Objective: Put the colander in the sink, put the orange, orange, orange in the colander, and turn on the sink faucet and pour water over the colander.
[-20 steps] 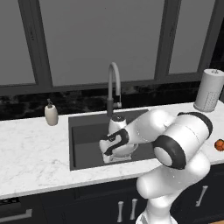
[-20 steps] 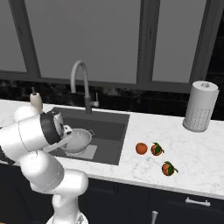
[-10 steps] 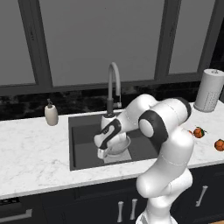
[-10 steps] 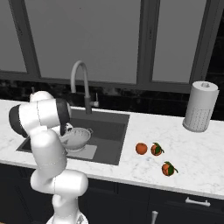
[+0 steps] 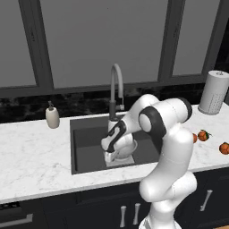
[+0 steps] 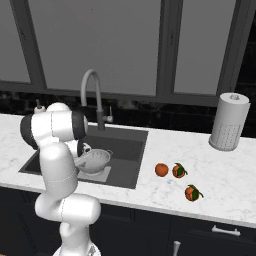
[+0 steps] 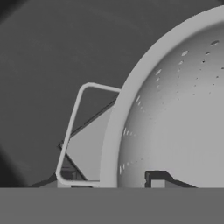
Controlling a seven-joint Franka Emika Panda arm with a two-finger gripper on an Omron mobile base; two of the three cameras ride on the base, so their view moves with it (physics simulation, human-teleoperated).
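Down in the sink (image 5: 85,147), tool (image 5: 110,154) open around colander (image 6: 96,160) rim, faucet (image 5: 115,91) behind, three oranges (image 6: 161,170) on counter (image 6: 200,165).

A white marble-veined worktop (image 5: 36,156) is shown running the width of the kitchen, above dark base cabinets (image 6: 210,237) fitted with pale bar handles (image 5: 123,215). A glossy black backsplash (image 6: 165,112) is seen behind it. The wall above is occupied by large grey window panes (image 5: 94,40) separated by dark vertical frames (image 6: 167,47). A beige soap dispenser (image 5: 52,117) and a white paper towel roll (image 6: 229,121) are set at the rear of the worktop.
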